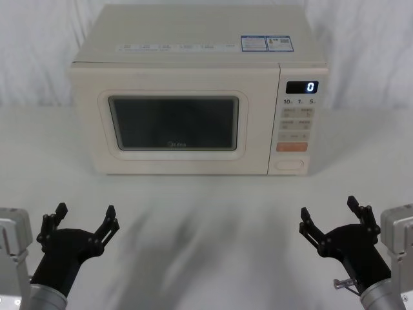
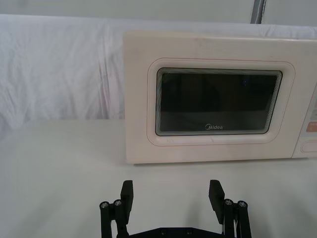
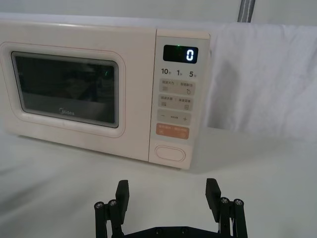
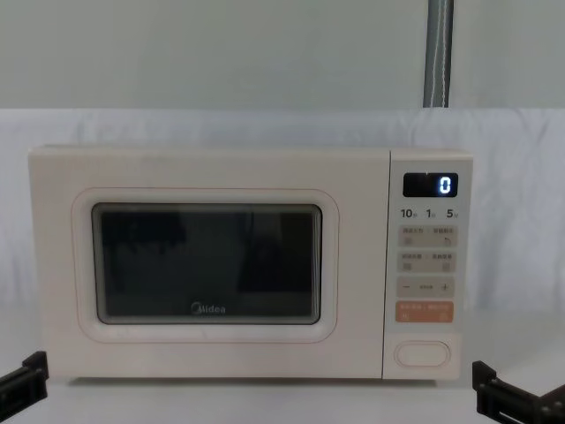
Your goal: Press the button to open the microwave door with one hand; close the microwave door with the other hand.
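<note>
Ahead of both sets of fingers, seen from the head view, the microwave door [image 1: 174, 123] sits flush and closed in its cream case, with the button [image 1: 290, 165] at the bottom of the control strip [image 1: 297, 123]. The left gripper [image 1: 84, 216] hangs low on the left with its fingers spread; the right gripper [image 1: 328, 210] hangs low on the right, fingers spread as well. A broad band of bare white surface [image 1: 206, 206] lies between the fingertips and the oven's front edge, and the two grippers stand well apart from each other.

From the left wrist view, the spread fingers [image 2: 127, 196] point at the door's lower left corner, with open surface beyond their tips and more to the side where the white cloth [image 2: 59, 69] hangs behind.

From the right wrist view, the spread fingers [image 3: 213, 193] bracket the control strip; the button sits just beyond and between the two tips, under the orange key [image 3: 173, 132]. Its display [image 3: 181, 53] reads 0. Nothing touches the oven.

At the chest view, the fingers of both grippers show at the bottom corners, outside the oven's left and right edges. Through the dark window [image 4: 206, 262] the inside is too dim to tell what it holds.
</note>
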